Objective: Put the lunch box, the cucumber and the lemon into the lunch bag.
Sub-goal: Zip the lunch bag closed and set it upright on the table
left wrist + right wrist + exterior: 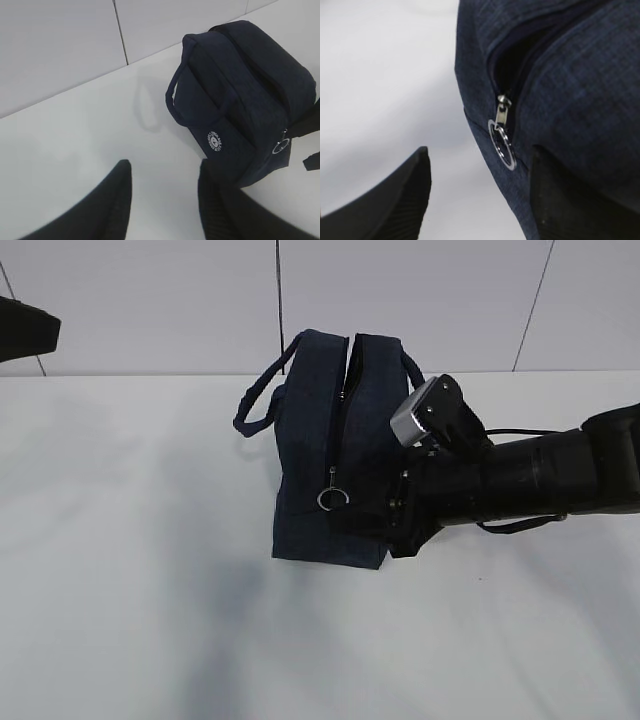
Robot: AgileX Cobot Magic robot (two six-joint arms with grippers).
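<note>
Seen from outside, the navy lunch bag (330, 455) stands on the white table (130, 590), its top zipper parted, the metal ring pull (331, 499) hanging low on its near end; the right arm reaches in level from the bag's right side, its wrist pressed close against the bag and its gripper hidden there. In the left wrist view, the left gripper (162, 197) hangs above the table, just left of the bag (250, 95), fingers apart and empty. In the right wrist view, the right gripper (479, 192) has its fingers spread, one finger (565, 200) against the bag's fabric (580, 100) and the ring pull (502, 141) between them, ungripped.
</note>
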